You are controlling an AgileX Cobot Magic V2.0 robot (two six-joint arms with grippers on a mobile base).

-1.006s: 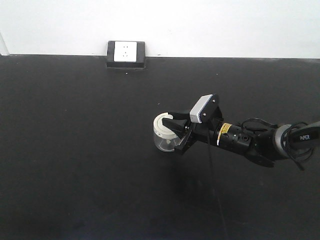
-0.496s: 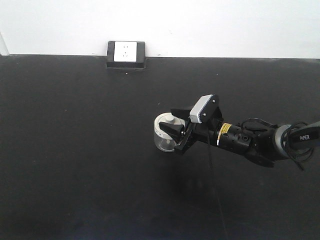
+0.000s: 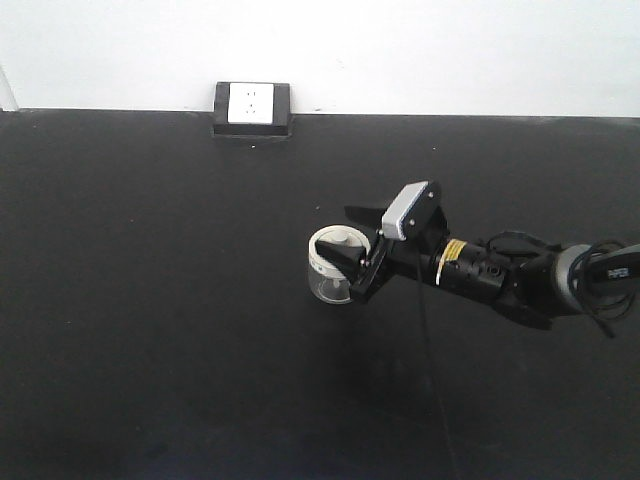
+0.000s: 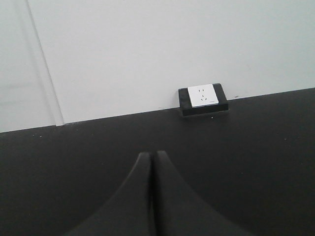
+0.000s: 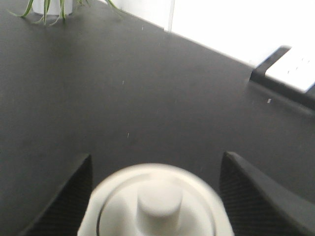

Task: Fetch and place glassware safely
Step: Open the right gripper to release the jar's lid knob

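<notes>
The glassware [image 3: 326, 268], a squat clear jar with a cream-white knobbed lid [image 5: 158, 202], stands upright on the black table right of centre. My right gripper [image 3: 350, 253] reaches in from the right and is open. Its two black fingers [image 5: 74, 194] stand on either side of the lid, and dark gaps show between each pad and the lid's rim. The jar's lower part is hidden below the edge of the right wrist view. My left gripper [image 4: 150, 154] is shut with nothing between its fingers, low over bare table and pointing at the back wall.
A black wall socket box with a white face [image 3: 251, 108] sits at the table's back edge against the white wall, also in the left wrist view [image 4: 203, 97]. Green plant leaves [image 5: 47, 7] show at the far corner of the right wrist view.
The right gripper's jaws have spread apart from the jar's lid and now stand wide on both sides. The jar stays in the same spot. The left arm's view gives no earlier frame.
</notes>
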